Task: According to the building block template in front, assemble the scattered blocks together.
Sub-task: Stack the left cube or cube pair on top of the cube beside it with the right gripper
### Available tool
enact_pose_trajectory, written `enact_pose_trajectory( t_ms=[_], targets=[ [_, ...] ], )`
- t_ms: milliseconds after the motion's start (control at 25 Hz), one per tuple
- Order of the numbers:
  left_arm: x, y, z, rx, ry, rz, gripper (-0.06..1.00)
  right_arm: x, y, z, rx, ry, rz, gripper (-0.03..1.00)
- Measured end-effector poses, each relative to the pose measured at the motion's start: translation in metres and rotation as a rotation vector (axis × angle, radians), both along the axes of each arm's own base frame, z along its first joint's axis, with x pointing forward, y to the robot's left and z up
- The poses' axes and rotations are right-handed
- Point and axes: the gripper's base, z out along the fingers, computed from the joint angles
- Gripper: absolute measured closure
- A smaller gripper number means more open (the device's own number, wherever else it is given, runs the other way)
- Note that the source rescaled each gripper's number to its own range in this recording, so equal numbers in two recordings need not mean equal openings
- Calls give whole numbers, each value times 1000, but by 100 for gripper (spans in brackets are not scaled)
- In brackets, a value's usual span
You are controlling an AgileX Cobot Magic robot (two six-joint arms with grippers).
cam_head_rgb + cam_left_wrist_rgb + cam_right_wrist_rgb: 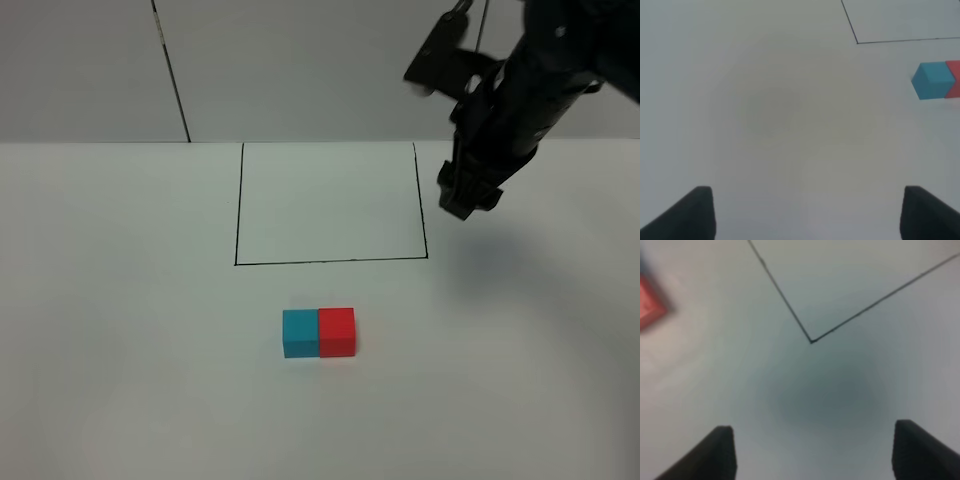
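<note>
White table (120, 350) bears touching cyan cube (300, 333) and red cube (337, 332) near black outline (330, 261)

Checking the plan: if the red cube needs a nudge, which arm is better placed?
Probably right: the right gripper hangs open on the red cube's side; the cyan cube blocks the left.

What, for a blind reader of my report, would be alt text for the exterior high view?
A cyan-blue cube and a red cube sit touching, side by side, on a white table below a black-outlined rectangle. The right claw hangs at upper right.
</note>
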Motion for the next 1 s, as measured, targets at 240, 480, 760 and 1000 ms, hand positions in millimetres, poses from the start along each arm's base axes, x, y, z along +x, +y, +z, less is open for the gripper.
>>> enact_pose_trajectory(
  t_ms=[240,480,760,1000],
  targets=[
    [0,0,0,0,0,0,-6,-7,-50,44,42,-72,-124,50],
    [0,0,0,0,0,0,-6,-21,-87,75,59,-116,-206,50],
    [0,0,0,0,0,0,-6,-66,-140,92,69,-182,-331,50],
    [0,0,0,0,0,0,-6,-134,-158,97,134,-336,-376,50]
  ],
)
